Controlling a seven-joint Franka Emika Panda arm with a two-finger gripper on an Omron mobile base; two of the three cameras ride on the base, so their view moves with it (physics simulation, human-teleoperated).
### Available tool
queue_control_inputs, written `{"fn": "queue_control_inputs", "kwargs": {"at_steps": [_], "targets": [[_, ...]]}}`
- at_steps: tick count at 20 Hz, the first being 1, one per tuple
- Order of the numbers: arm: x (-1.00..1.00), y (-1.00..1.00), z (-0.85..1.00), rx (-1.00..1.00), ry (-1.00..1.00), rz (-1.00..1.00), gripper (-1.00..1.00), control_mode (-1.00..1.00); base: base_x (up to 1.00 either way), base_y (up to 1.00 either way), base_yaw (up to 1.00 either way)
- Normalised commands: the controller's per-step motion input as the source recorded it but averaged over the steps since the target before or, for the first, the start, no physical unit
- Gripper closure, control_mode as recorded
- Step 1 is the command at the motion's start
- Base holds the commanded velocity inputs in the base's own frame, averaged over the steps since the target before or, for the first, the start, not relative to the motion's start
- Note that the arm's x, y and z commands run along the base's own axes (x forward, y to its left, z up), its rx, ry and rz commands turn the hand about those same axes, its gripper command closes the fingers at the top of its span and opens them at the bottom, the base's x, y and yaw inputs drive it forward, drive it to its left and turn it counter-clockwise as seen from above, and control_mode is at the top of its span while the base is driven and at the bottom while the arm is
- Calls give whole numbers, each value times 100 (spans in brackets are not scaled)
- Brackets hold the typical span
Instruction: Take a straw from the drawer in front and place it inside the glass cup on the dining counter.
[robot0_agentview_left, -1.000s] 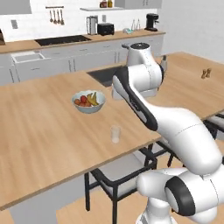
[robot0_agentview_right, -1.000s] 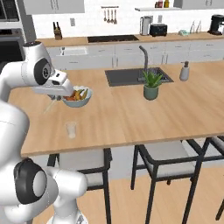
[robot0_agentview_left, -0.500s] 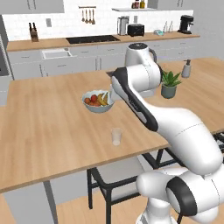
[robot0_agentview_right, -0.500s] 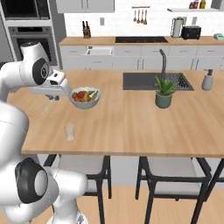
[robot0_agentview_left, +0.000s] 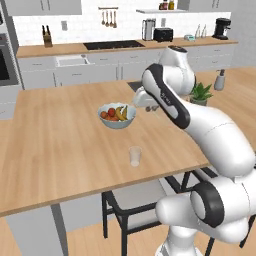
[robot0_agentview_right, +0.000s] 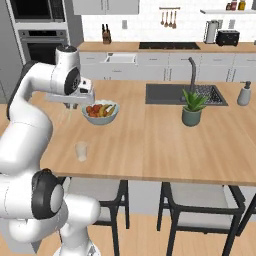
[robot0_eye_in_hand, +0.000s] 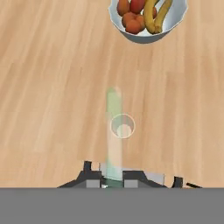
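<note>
One glass cup (robot0_eye_in_hand: 123, 126) empty on dining counter (robot0_eye_in_hand: 48, 87); fruit bowl (robot0_eye_in_hand: 148, 17) holds fruit; hand (robot0_eye_in_hand: 114, 180) gripping straw (robot0_eye_in_hand: 114, 131)

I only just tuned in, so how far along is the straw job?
Fetching looks done: the gripper is shut on a pale green straw, held above the dining counter. In hand: lining it up over the glass cup near the fruit bowl. Left: lowering the straw into the cup and releasing.

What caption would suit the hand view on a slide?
Gripper shut on a pale green straw, poised above the glass cup on the dining counter, near the fruit bowl.
</note>
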Motion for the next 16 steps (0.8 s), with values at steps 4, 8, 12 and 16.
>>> {"fn": "queue_control_inputs", "kwargs": {"at_steps": [4,8,12,16], "targets": [[6,-36,0,31,-19,46,100,-100,0,0,0],[0,-16,0,33,-25,45,100,-100,0,0,0],[-3,-2,0,35,-25,43,100,-100,0,0,0],[-1,0,-5,36,-18,44,100,-100,0,0,0]]}}
